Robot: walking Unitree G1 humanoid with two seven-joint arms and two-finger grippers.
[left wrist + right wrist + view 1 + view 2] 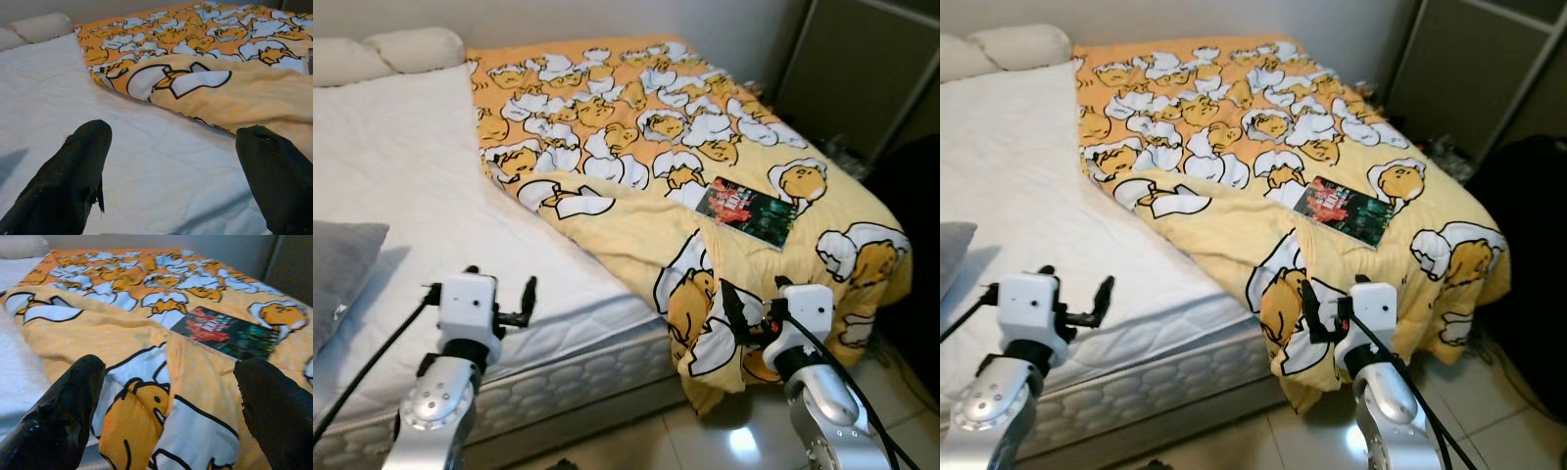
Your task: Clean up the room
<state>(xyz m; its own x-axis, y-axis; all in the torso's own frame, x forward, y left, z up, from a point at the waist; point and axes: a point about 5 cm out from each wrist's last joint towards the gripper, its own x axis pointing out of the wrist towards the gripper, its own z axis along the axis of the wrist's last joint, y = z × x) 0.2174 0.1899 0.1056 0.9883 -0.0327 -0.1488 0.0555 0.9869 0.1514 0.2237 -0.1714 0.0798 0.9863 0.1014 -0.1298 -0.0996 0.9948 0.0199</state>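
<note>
A yellow blanket (636, 127) printed with white and orange cartoon figures covers the right half of the bed, its near edge folded back and draped over the bed's corner. A dark red-and-green book (744, 211) lies flat on the blanket toward the right. The bare white mattress (401, 176) takes up the left half. My left gripper (171, 171) is open, held well above the white sheet near the bed's front edge. My right gripper (168, 406) is open too, in front of the draped blanket corner, with the book (227, 330) beyond it. Neither holds anything.
Two cream pillows (401, 49) lie at the head of the bed and a grey cushion (342, 264) rests at the left edge. A dark cabinet (862, 69) and a black bulky object (915, 206) stand right of the bed. Glossy tiled floor (724, 436) lies below.
</note>
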